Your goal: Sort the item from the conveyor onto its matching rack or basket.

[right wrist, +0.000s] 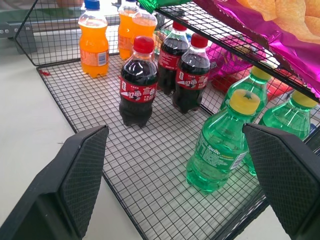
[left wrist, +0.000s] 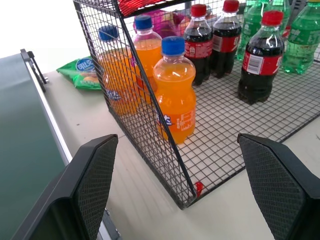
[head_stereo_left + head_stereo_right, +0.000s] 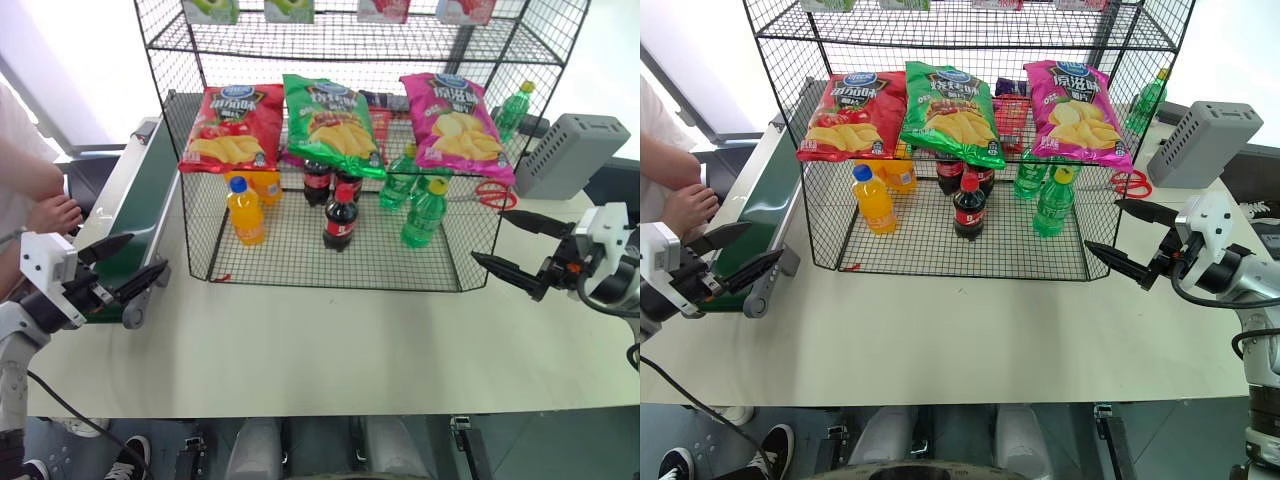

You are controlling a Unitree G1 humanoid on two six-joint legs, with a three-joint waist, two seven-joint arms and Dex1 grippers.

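The magenta-pink crisp bag (image 3: 456,124) lies on the middle tier of the black wire rack (image 3: 330,250), at its right end, tilted forward, with a green crisp bag (image 3: 330,122) just beside it and a red crisp bag (image 3: 233,127) at the left end. On the tier below stand orange soda bottles (image 3: 245,211), cola bottles (image 3: 340,217) and green soda bottles (image 3: 425,213). The rack stands on the pale bench (image 3: 330,340). To its left runs the dark green conveyor (image 3: 140,215), its belt bare where it shows. A person's hand (image 3: 55,213) rests near the conveyor's far side. The left hand (image 3: 130,265) hovers by the conveyor's near end, fingers spread and gripping nothing. The right hand (image 3: 512,245) hangs off the rack's right front corner, likewise spread wide and empty.
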